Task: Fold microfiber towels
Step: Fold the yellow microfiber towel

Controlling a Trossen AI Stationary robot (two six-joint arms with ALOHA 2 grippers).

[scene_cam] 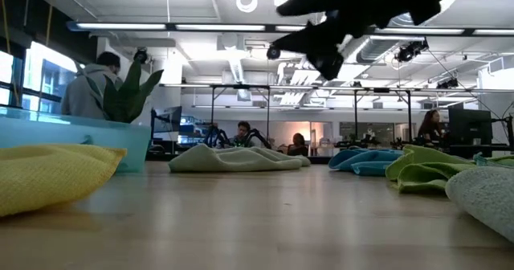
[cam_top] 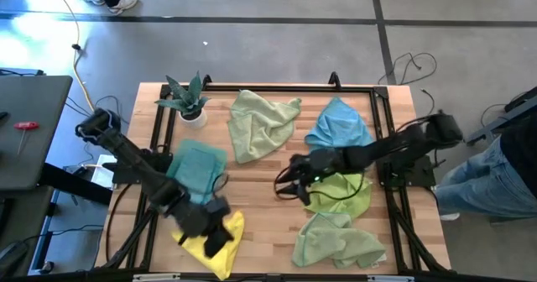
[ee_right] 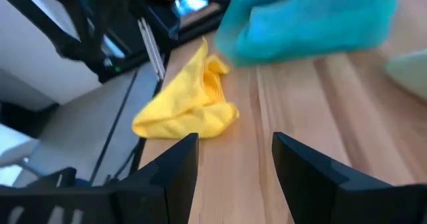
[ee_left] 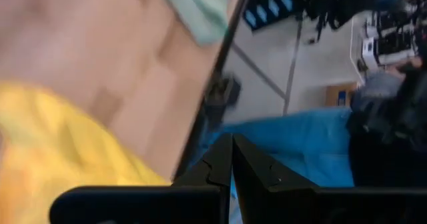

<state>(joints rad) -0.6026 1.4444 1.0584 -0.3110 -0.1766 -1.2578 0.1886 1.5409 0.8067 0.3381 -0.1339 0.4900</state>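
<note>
Left gripper (cam_top: 220,234) over yellow towel (cam_top: 216,247), jaws closed, empty. Right gripper (cam_top: 285,184) beside lime towel (cam_top: 344,191), jaws wide apart, empty.

Overhead, table-level and two wrist views, all sharing yellow towel (cam_top: 220,236).

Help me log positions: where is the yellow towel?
In the high view, the yellow towel lies at the table's near-left edge, under the left pincer, beside the teal towel.
</note>
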